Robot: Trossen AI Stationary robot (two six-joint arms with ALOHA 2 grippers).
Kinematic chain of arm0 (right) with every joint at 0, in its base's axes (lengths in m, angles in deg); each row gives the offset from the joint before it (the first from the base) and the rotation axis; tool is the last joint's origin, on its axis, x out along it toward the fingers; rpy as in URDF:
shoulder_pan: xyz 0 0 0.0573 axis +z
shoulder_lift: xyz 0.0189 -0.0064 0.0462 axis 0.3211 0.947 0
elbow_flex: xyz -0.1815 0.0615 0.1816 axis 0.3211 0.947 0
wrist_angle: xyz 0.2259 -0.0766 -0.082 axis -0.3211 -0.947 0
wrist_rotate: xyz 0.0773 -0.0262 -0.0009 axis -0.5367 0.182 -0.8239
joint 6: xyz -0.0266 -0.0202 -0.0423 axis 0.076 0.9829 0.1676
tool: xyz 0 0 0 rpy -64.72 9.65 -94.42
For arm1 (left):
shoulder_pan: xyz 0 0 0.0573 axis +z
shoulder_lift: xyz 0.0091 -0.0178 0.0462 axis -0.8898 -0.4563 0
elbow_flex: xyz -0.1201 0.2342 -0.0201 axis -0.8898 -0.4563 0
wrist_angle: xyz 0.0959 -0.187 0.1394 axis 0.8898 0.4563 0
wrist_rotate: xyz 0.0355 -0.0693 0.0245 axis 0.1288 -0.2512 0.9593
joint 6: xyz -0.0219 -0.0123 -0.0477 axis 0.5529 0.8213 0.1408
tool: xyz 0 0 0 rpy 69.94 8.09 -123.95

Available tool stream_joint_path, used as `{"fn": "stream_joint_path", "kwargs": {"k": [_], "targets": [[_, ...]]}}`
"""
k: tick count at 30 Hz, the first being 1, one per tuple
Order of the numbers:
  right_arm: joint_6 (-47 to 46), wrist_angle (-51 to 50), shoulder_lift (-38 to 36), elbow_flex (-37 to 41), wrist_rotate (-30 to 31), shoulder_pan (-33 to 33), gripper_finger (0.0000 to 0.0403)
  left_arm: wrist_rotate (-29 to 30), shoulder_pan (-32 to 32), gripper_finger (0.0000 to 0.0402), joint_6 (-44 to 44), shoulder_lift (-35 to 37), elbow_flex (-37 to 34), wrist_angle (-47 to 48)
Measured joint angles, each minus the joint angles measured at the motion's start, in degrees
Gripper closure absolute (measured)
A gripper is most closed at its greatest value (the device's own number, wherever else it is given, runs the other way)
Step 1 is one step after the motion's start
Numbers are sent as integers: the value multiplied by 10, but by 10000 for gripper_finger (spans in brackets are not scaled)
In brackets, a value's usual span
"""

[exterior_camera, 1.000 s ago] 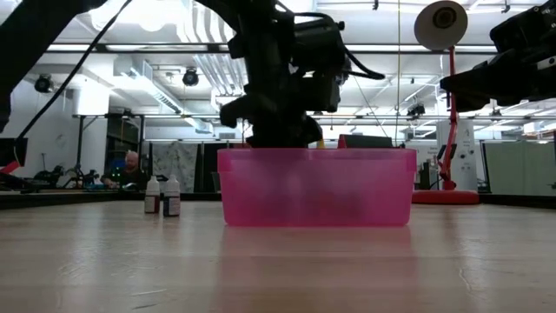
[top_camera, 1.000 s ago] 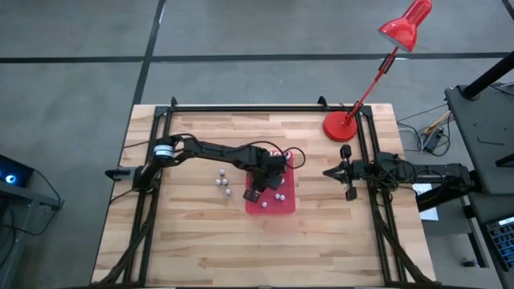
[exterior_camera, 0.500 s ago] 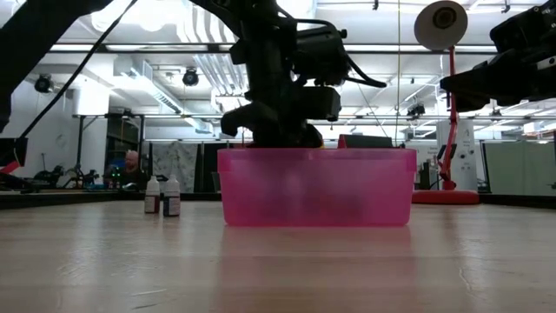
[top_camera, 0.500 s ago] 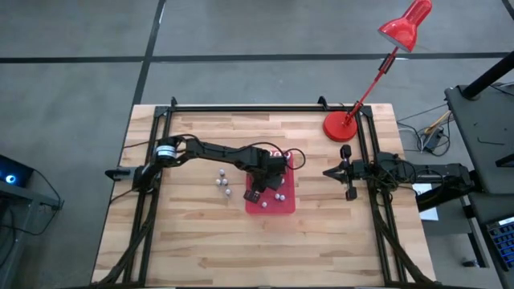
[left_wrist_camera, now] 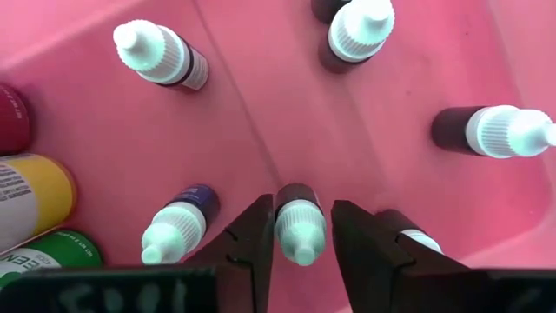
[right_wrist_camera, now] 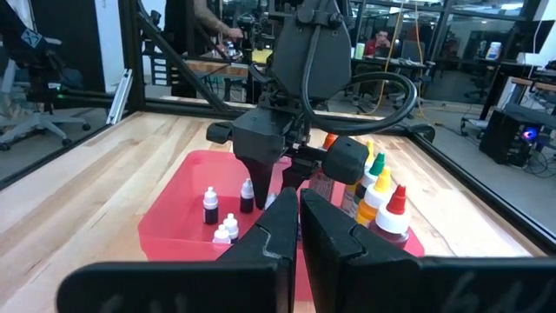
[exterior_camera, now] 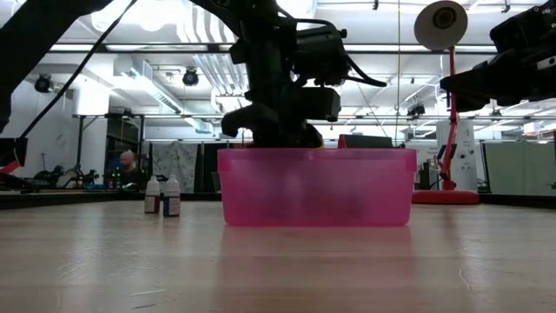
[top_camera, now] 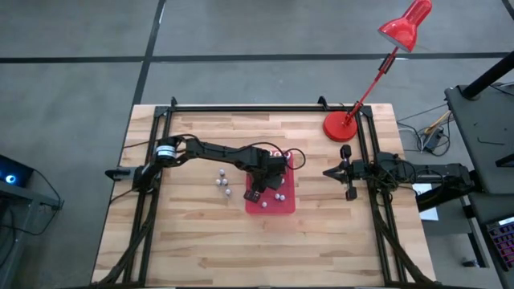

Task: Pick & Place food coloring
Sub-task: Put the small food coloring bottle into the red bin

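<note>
Since a second ago the left end effector (left_wrist_camera: 301, 228) has dipped a little inside the tray (top_camera: 286, 205), and we judge its jaws are easing apart. They stand narrow on either side of a small bottle (left_wrist_camera: 300, 219) that sits upright on the tray floor; a slim gap shows on each side of the white cap, so we read it as let go, or nearly so.

We count several bottles already in the tray: small white-capped ones around the left end effector, and taller ones with orange, yellow, green and red caps (right_wrist_camera: 379, 187) along one side. Four small bottles (exterior_camera: 162, 196) stand upright on the counter (top_camera: 201, 233) beside the tray, just apart from each other. In the high view all four can be seen. We judge the job well along, with those few left to carry over.

The right end effector (right_wrist_camera: 299, 228) waits pinched shut above the counter's right edge, pointing toward the tray, holding nothing.

The counter is pale wooden planking in a black frame, with a red lamp (top_camera: 405, 22) on a round base at the far right corner. Beyond lies a large open workshop with ceiling lights, desks and racks; a person (exterior_camera: 128, 165) sits far back.
</note>
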Motion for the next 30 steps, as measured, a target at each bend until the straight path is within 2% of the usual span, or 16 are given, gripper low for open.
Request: {"fn": "stream_joint_path", "kwargs": {"k": [9, 18, 30], "targets": [[0, 0, 0, 0, 0, 0, 394, 3, 0, 307, 10, 0, 12, 10], [0, 0, 0, 0, 0, 0, 394, 49, 0, 307, 10, 0, 57, 43], [-1, 0, 0, 0, 0, 0, 394, 50, -1, 307, 15, 0, 107, 69]]}}
